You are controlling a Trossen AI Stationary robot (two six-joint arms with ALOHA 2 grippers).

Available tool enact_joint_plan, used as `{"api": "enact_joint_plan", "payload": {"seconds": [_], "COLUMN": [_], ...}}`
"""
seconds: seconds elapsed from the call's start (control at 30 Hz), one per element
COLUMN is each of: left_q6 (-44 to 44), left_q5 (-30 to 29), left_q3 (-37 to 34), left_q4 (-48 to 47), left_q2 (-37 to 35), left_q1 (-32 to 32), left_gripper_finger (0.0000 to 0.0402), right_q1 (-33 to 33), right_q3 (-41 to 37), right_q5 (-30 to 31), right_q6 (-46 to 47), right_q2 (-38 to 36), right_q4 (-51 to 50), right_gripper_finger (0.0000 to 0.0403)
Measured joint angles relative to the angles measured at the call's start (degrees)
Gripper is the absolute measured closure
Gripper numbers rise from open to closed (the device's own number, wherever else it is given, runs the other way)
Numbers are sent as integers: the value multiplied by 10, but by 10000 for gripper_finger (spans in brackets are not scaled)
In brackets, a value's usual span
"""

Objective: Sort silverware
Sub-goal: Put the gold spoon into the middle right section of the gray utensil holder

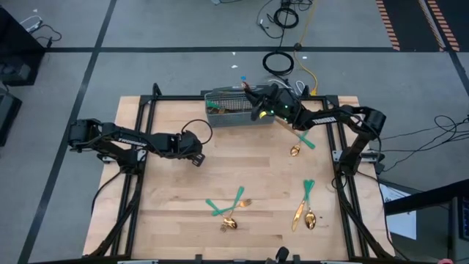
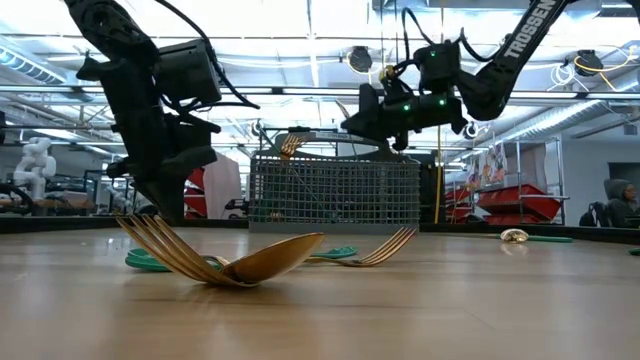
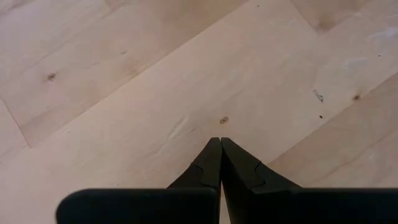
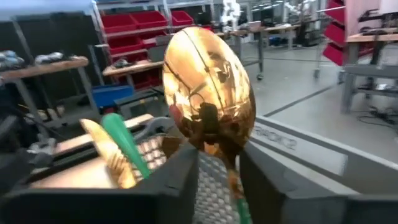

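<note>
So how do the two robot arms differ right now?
The right gripper is up over the grey mesh caddy at the table's far edge, with a gold spoon standing between its parted fingers; the left gripper is over bare wood on the table's left side, with nothing in it. The left's fingers are pressed shut, tips touching; the right's show a gap. Both are dark two-finger grippers on dark arms.
</note>
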Motion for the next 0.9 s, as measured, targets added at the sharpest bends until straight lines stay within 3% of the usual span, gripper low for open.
{"api": "enact_joint_plan", "payload": {"seconds": [0.23,0.53,0.67,0.8,0.9], "left_q6": [1,15,14,12,13], "left_q5": [0,0,0,1,0], "left_q3": [0,0,0,0,0], "left_q4": [-1,-2,-11,-16,-16], "left_q2": [0,0,0,0,0], "left_q1": [0,0,-1,-8,-12], "left_gripper_finger": [393,393,393,393,393], "right_q1": [0,-4,-3,7,12], "right_q3": [0,1,1,21,26], "right_q5": [-1,-3,-34,-39,-25], "right_q6": [22,4,-69,-187,-211], "right_q2": [-30,-85,-199,-333,-378], "right_q4": [-3,-118,-281,-596,-788], "right_gripper_finger": [210,195,195,195,195]}}
